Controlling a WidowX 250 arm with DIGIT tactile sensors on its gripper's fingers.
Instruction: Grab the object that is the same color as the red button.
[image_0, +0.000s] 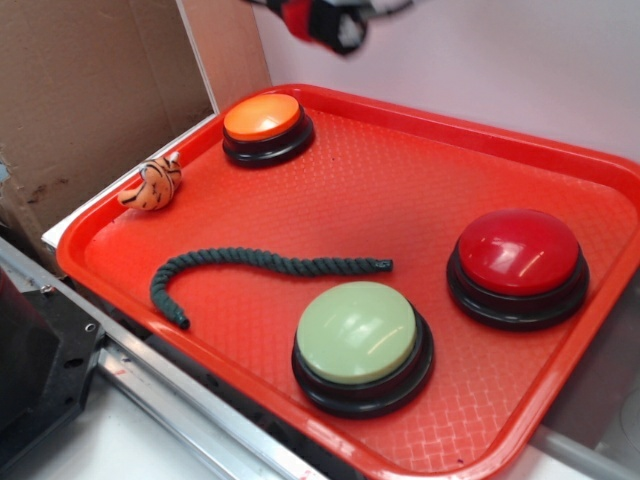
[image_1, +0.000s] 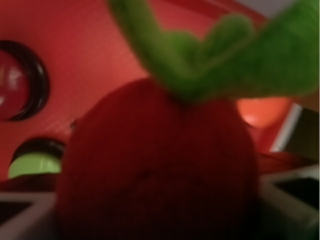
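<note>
Strawberry (image_1: 155, 165) clamped in hand (image_0: 325, 22), raised above tray (image_0: 400, 180).

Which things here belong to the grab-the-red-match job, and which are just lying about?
Job:
- plush strawberry, filling the wrist view, apparently lifted in the gripper
- red button

Lying about:
- orange button
- pale green button
- plush tiger
- dark green rope
- red tray

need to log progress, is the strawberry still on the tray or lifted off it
Lifted off: the strawberry fills the wrist view, and the gripper is high above the tray.
</note>
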